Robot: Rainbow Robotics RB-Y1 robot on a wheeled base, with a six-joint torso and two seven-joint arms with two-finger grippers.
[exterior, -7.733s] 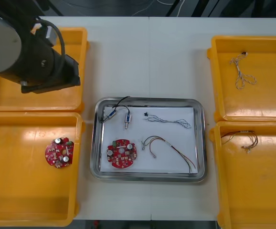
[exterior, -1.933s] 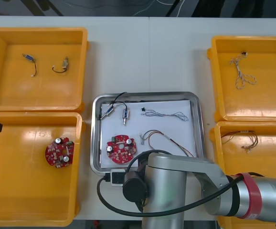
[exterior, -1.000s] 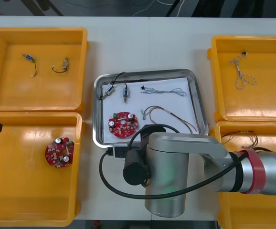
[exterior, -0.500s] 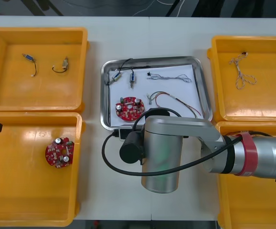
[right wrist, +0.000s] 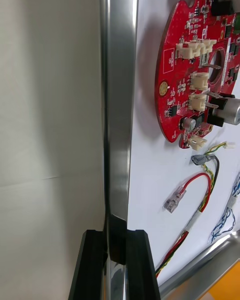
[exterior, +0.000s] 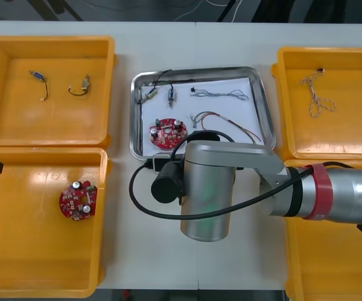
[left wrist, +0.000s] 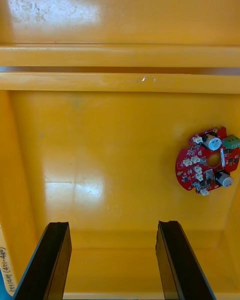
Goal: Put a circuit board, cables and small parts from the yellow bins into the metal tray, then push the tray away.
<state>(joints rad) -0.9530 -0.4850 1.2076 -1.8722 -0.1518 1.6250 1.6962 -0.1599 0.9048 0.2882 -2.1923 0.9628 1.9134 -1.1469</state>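
Right gripper (right wrist: pixel 116 236): fingers clenched on the metal tray (exterior: pixel 133 113), its rim between them.
Tray: on the surface between yellow bins (exterior: pixel 43 81), circuit board (exterior: pixel 167 132) inside.
Left gripper (left wrist: pixel 112 226): fingers spread above a bin.
Sticker (left wrist: pixel 11 280): partly readable.

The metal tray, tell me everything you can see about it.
The metal tray is a shiny rectangular pan with rounded corners, a raised rim and a white inside. It lies flat on the light table between the yellow bins. It holds a round red circuit board, a blue and white cable, a red and yellow cable and two small metal parts. The right gripper is shut on its near rim.
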